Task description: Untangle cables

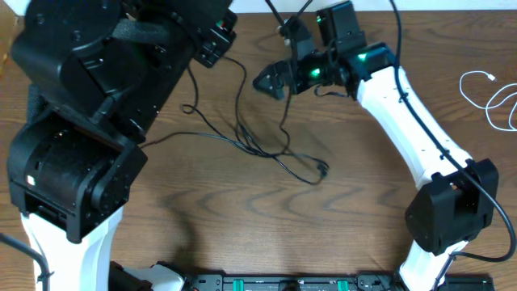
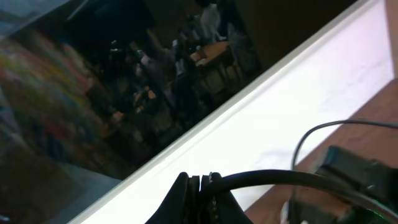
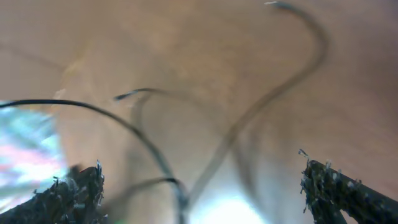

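Note:
Thin black cables [image 1: 257,148] lie in a loose tangle on the wooden table, one small plug end [image 1: 321,168] at the right of the tangle. A white cable [image 1: 494,99] lies looped at the far right edge. My left gripper [image 1: 220,42] is raised at the back left; in the left wrist view its fingers [image 2: 186,190] are pressed together, shut on a black cable [image 2: 280,177] that leads off to the right. My right gripper [image 1: 271,82] hovers over the back of the tangle. It is open [image 3: 202,190], and blurred black cable strands [image 3: 163,163] run between its fingers.
The bulky black left arm [image 1: 81,137] covers the table's left side. The white right arm [image 1: 412,129] reaches in from the front right. A black rail [image 1: 266,283] runs along the front edge. A white wall edge [image 2: 292,106] shows behind the left gripper.

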